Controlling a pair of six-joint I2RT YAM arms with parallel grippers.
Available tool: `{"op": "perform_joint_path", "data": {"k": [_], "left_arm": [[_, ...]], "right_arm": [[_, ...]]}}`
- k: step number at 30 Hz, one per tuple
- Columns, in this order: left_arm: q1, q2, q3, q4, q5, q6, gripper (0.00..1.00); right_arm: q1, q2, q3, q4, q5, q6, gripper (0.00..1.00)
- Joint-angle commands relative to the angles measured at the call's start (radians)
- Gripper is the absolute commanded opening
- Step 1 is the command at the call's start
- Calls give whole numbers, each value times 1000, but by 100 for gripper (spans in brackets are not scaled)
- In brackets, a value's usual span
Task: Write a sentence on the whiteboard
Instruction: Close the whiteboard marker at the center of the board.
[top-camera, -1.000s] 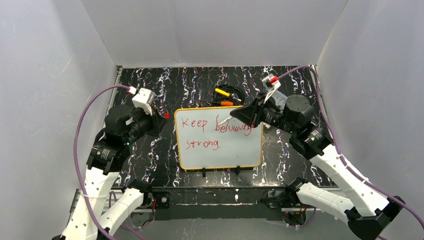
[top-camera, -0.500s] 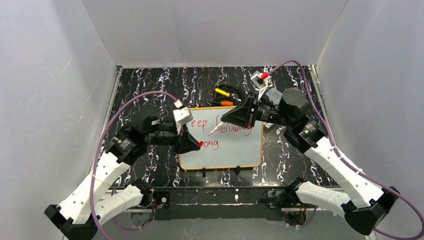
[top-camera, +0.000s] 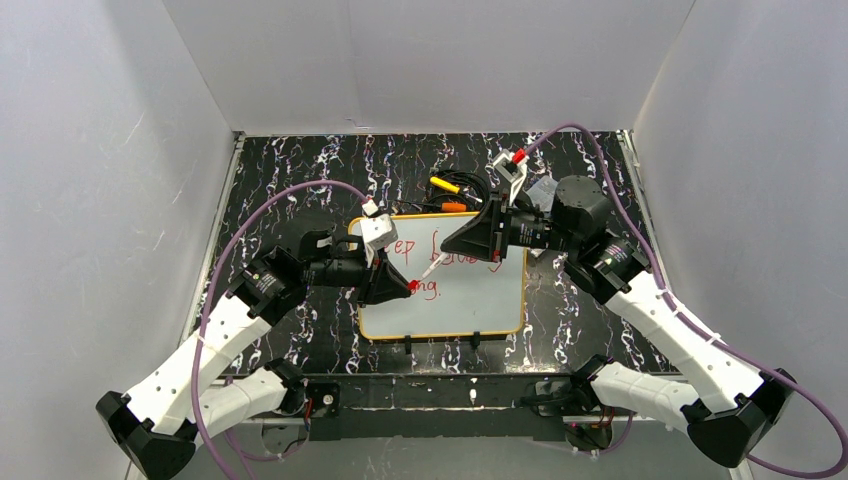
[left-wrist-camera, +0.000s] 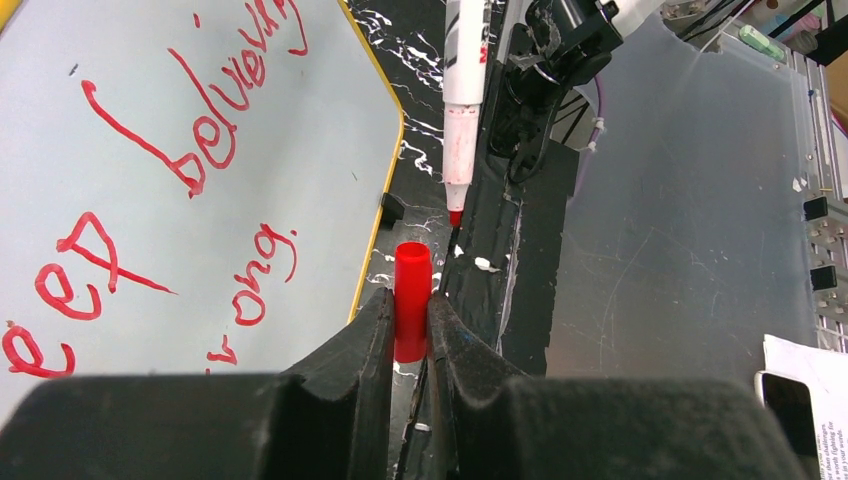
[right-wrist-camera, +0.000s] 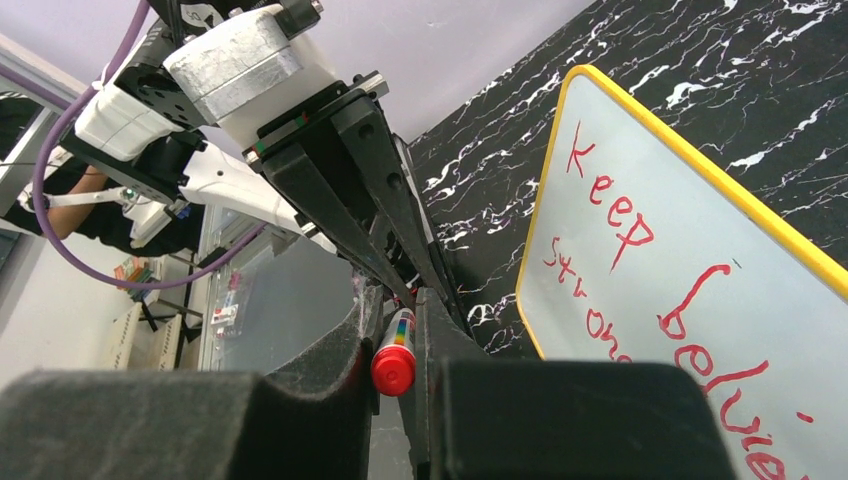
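Note:
The whiteboard (top-camera: 470, 300) with its yellow rim lies flat in the middle of the marbled table. The red sentence (top-camera: 470, 257) "Keep believing strong." is partly hidden by both grippers; it also shows in the left wrist view (left-wrist-camera: 215, 140) and in the right wrist view (right-wrist-camera: 620, 225). My left gripper (top-camera: 408, 287) is shut on the red marker cap (left-wrist-camera: 411, 300), held over the board. My right gripper (top-camera: 448, 245) is shut on the white marker (left-wrist-camera: 465, 90), whose red tip (left-wrist-camera: 455, 216) hangs just off the cap's open end. The marker's red butt (right-wrist-camera: 393, 368) sits between my right fingers.
A yellow marker (top-camera: 444, 185) and an orange object (top-camera: 454, 207) lie among black cables behind the board. Two black clips (top-camera: 440, 343) stand at the board's near edge. White walls close in the table on three sides.
My left gripper swung from left of the board in over it with the cap. My right gripper moved left with the marker, and the marker tip and cap came nearly together.

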Motion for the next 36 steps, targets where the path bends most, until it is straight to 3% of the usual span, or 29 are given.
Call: {"op": "perform_joint_path", "data": {"k": [1,36], "left_arm": [[-5,-15,-8,24,34,-9,0],[-36,3,13,32,22,-26,0]], "right_arm": [[-3,0,2,2,8,-28,1],[-2,19,-12,6,-26,-39,1]]}}
